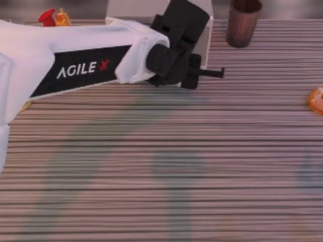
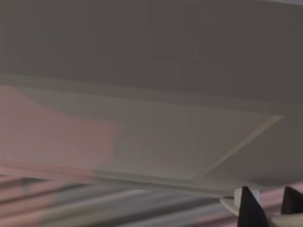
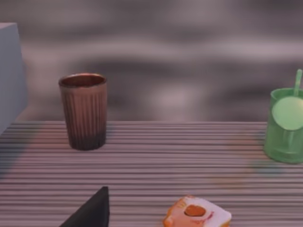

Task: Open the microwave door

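The microwave (image 1: 128, 9) stands at the back of the table, mostly hidden under my left arm in the top view. Its door (image 2: 142, 137), a pale panel with a large greyish window, fills the left wrist view from very close. My left gripper (image 2: 270, 208) is right at the door's lower edge, and in the top view this gripper (image 1: 194, 68) sits against the microwave's front. Its two dark fingertips (image 2: 248, 210) stand apart, with a small white part of the microwave (image 2: 246, 193) just behind one. Whether the door is ajar does not show. My right gripper (image 3: 93, 213) is parked off to the right, outside the top view.
A brown ribbed cup (image 1: 244, 21) stands right of the microwave. An orange and white piece of toast (image 1: 317, 100) lies at the right edge. A green cup with a straw (image 3: 286, 125) stands farther right. Small red and orange items (image 1: 53, 17) sit back left.
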